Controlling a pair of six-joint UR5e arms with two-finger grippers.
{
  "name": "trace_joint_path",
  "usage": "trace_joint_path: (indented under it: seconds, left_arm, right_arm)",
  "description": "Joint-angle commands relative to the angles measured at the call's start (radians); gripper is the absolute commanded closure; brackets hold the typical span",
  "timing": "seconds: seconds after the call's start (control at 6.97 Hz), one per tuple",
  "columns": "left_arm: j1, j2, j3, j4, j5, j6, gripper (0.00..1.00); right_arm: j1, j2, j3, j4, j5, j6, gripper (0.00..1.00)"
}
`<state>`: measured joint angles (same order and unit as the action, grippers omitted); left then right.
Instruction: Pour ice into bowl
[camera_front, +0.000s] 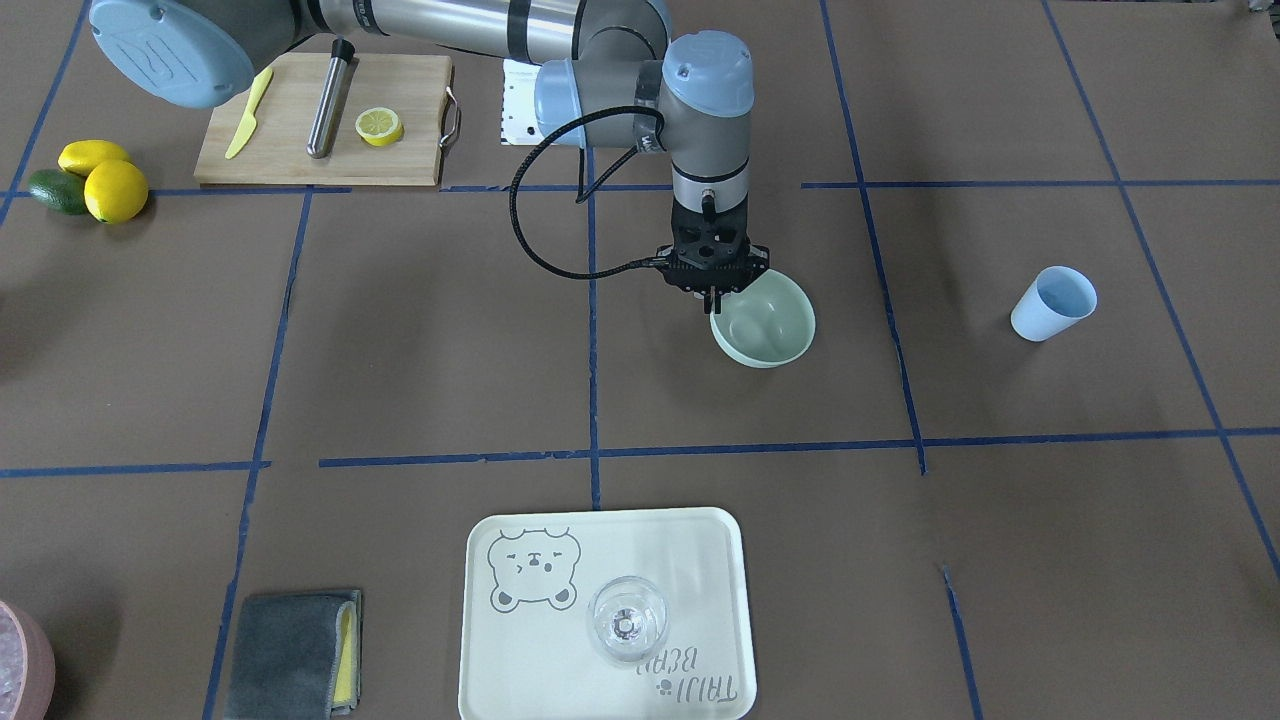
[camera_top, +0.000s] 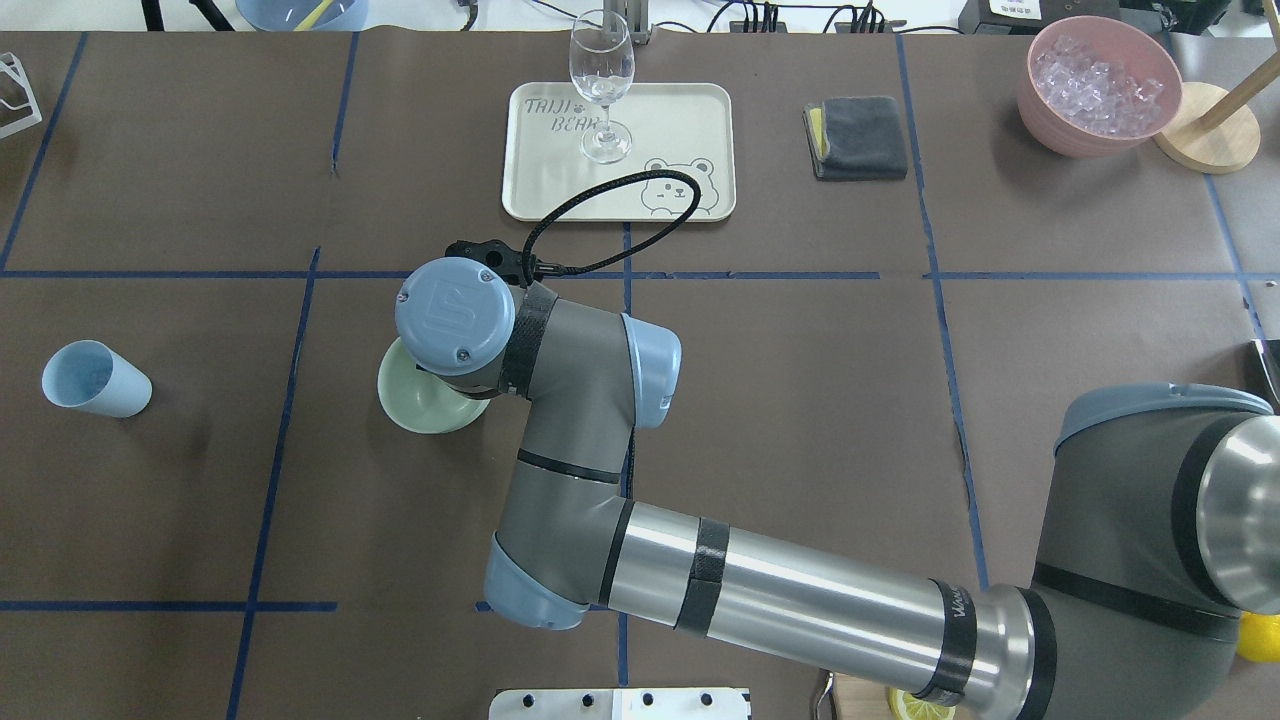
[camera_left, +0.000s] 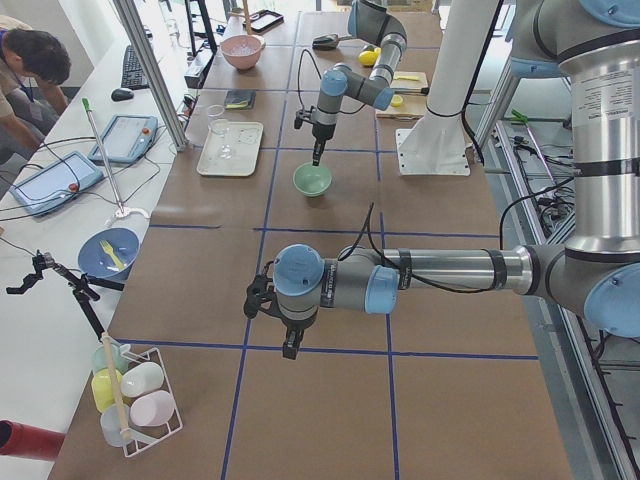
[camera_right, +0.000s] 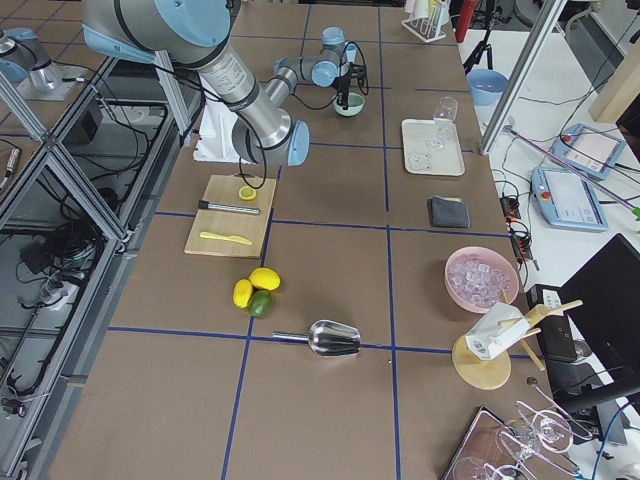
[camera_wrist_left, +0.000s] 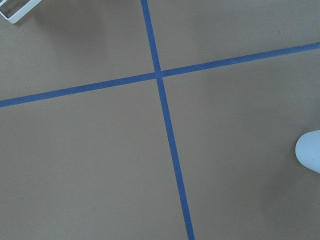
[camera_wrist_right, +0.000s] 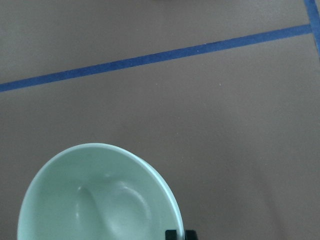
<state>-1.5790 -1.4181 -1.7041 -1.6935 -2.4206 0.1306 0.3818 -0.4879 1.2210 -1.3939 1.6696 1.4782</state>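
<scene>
Right gripper (camera_front: 712, 296) pinching rim of bowl (camera_front: 775, 330) on worktop (camera_front: 400, 350). Left gripper (camera_left: 291, 348): empty; I cannot tell whether it is open or closed. Blue cup (camera_front: 1052, 304) well apart.

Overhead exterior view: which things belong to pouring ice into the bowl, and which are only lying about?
For the job: mint-green bowl; right hand at its rim; the pink container of crushed-looking ice. The ice to pour is visible.
Lying about: wine glass on the bear tray; grey cloth; light blue cup.
</scene>
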Motion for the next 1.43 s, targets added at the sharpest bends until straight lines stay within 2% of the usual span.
trace_joint_path:
  seconds: [0.0, 0.14, 0.29, 0.57, 0.72, 1.0, 1.29]
  left_arm:
    - [0.000, -0.001, -0.002, 0.000, 0.000, 0.000, 0.00]
    - [0.000, -0.011, 0.000, -0.006, 0.002, 0.000, 0.00]
    - [0.000, -0.013, 0.001, -0.014, 0.003, 0.000, 0.00]
    - [0.002, -0.022, 0.000, -0.014, 0.005, -0.002, 0.00]
    - [0.001, -0.031, 0.000, -0.041, 0.005, -0.003, 0.00]
    - [0.001, -0.033, 0.001, -0.070, 0.005, -0.005, 0.00]
    - [0.001, -0.042, 0.001, -0.102, 0.003, -0.011, 0.00]
  right_arm:
    - [0.032, -0.014, 0.020, -0.001, 0.012, -0.018, 0.00]
    - [0.101, -0.068, 0.091, -0.007, 0.069, -0.060, 0.00]
    - [0.189, -0.177, 0.194, -0.010, 0.169, -0.182, 0.00]
    - [0.396, -0.480, 0.401, -0.011, 0.332, -0.461, 0.00]
    - [0.460, -0.612, 0.478, -0.010, 0.355, -0.677, 0.00]
    - [0.692, -0.836, 0.502, -0.010, 0.529, -1.026, 0.00]
    - [0.945, -1.060, 0.505, -0.007, 0.616, -1.458, 0.00]
